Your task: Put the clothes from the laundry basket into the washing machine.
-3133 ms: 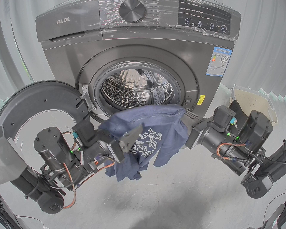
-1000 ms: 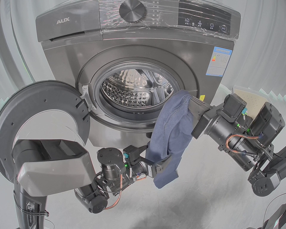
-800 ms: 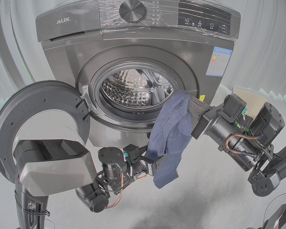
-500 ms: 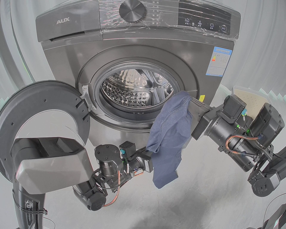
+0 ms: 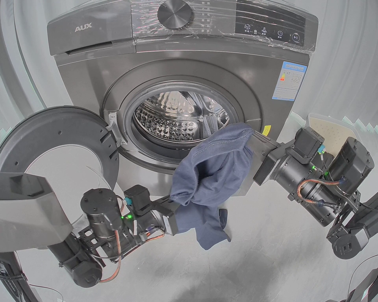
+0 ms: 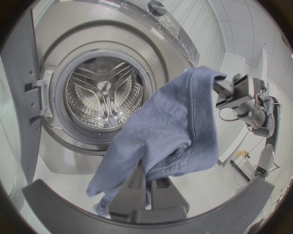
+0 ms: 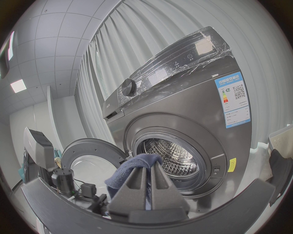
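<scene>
The left gripper (image 5: 174, 203) pinches a low fold of the soft navy shirt (image 5: 212, 173), the right gripper (image 5: 251, 142) clamps its stitched upper edge — the cloth sags between them, before the round, perforated steel drum (image 5: 169, 118) of the washing machine (image 5: 90, 74).

Pale pleated curtains (image 5: 346, 59) hang at the far side, smooth grey floor (image 5: 267, 267) lies near, a tiled ceiling (image 7: 55, 36) carries a lit panel (image 7: 18, 86)

Bright, even light falls from above; a ceiling lamp (image 7: 18, 86) glows. Glare streaks the drum (image 5: 173, 106) and the film (image 5: 197, 17) over the panel. Wrist views bulge strongly, with dark rims.
</scene>
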Robot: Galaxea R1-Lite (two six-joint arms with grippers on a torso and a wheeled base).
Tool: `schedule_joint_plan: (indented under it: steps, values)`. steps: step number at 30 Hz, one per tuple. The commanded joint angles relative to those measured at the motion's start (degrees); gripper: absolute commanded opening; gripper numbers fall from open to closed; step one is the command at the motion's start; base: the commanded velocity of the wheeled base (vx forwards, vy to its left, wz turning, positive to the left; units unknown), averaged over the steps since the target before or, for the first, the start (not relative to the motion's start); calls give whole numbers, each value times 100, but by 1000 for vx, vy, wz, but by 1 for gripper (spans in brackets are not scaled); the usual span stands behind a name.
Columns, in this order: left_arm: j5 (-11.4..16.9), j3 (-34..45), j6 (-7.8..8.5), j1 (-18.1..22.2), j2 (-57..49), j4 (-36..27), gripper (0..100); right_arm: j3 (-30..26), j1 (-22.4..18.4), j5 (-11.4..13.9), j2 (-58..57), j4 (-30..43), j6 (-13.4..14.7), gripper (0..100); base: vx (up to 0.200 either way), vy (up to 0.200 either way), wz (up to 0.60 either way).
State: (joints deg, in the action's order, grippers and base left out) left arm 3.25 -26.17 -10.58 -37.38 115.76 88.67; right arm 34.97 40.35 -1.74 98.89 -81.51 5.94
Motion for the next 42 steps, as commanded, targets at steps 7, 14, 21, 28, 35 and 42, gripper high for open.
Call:
schedule_joint_plan:
  steps: [7, 14, 21, 28, 35, 42]
  values:
    - [96, 605, 3, 2, -520, 1, 0, -8, -45, -10, 16, -6, 48, 0, 0, 0, 0]
    - [184, 367, 3, 37, -89, 1, 100, 1, 8, -10, 16, -6, 48, 0, 0, 0, 0]
    - [167, -283, 21, 187, 562, 1, 100, 1, 25, -10, 16, -6, 48, 0, 0, 0, 0]
    - [158, -652, 30, 178, 992, 1, 100, 1, 25, -10, 7, -6, 48, 0, 0, 0, 0]
    - [158, -670, 30, 117, 1124, 1, 100, 9, 25, -10, 7, -6, 48, 0, 0, 0, 0]
    - [132, -854, 188, 196, 1229, 10, 100, -8, 25, -10, 7, -6, 48, 0, 0, 0, 0]
